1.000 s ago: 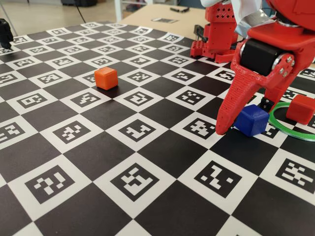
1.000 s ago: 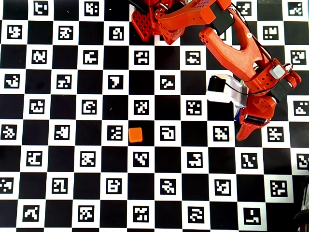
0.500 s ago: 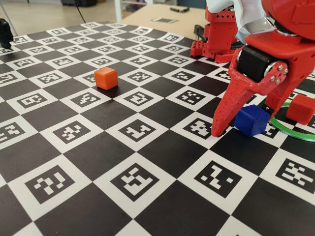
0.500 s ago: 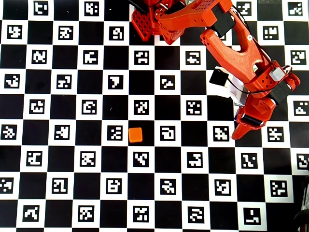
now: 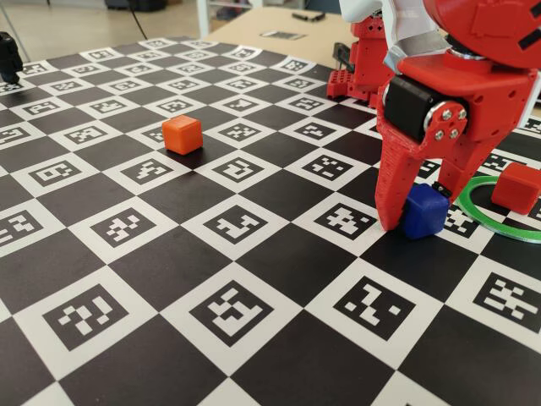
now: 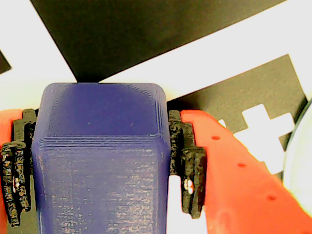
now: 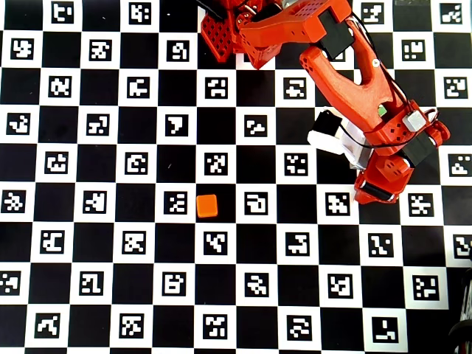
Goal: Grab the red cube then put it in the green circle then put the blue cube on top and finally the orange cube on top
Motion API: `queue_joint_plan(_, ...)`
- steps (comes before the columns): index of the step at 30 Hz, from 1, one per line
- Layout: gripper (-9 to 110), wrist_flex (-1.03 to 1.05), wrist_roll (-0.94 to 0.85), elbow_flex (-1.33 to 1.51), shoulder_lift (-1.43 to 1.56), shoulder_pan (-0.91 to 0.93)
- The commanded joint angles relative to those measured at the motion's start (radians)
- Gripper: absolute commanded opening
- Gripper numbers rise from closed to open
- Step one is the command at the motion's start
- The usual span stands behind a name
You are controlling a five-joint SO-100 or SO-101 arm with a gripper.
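The blue cube [image 5: 425, 211] rests on the board and fills the wrist view [image 6: 102, 156]. My gripper [image 5: 414, 213] stands over it, jaws on either side, black pads [image 6: 187, 165] against its sides; it is shut on the cube. The red cube [image 5: 516, 188] sits inside the green circle [image 5: 462, 201], just right of the blue cube in the fixed view. The orange cube [image 5: 183, 134] lies alone far to the left, and shows in the overhead view [image 7: 207, 206]. In the overhead view the arm [image 7: 383, 133] hides the blue cube, red cube and green circle.
The black-and-white marker checkerboard [image 5: 237, 313] covers the table. The arm's red base [image 7: 236, 29] stands at the board's far edge. A small black object [image 5: 8, 55] sits at the far left corner in the fixed view.
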Motion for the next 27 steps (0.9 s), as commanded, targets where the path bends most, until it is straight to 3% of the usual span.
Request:
queue_joint_plan(1, 6, -0.005, -0.011, 0.002, 0.077, 0.003)
queue_joint_plan(14, 6, 0.302, -0.195, -0.164, 0.276, 0.032)
queue_joint_plan(27, 7, 0.497, -0.225, -0.155, 0.525, -0.064)
